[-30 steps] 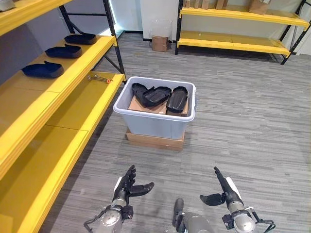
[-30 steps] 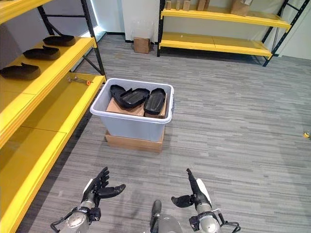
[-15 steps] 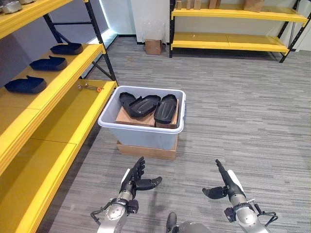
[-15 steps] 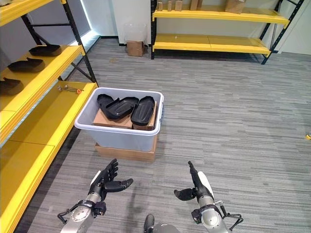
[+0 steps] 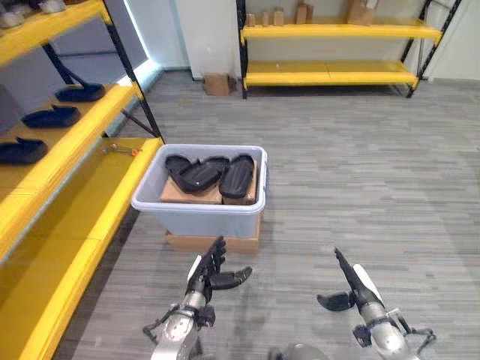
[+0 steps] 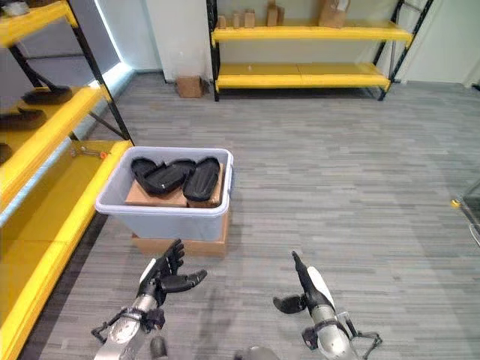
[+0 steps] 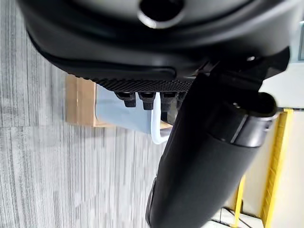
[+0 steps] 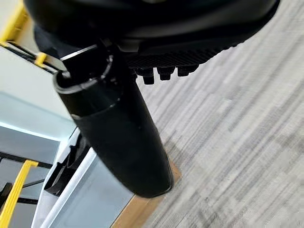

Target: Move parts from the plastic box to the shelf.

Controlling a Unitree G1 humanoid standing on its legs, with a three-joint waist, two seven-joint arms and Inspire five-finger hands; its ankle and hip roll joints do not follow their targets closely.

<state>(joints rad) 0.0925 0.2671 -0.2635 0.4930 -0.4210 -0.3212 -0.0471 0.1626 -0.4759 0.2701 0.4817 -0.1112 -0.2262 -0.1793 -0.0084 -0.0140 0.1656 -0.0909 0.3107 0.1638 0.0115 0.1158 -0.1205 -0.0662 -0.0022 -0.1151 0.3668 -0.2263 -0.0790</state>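
Both hands hang empty, fingers spread apart: the left hand (image 5: pixel 209 275) just short of the plastic box (image 5: pixel 201 216) holding the dark parts (image 5: pixel 212 175), the right hand (image 5: pixel 352 289) well off to its side

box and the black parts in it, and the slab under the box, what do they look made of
Box: looks like pale grey plastic, smooth with a rolled rim. Black parts: probably moulded plastic, dark with a slight sheen; rubber is possible. Slab under the box: apparently cardboard, flat brown and matte.
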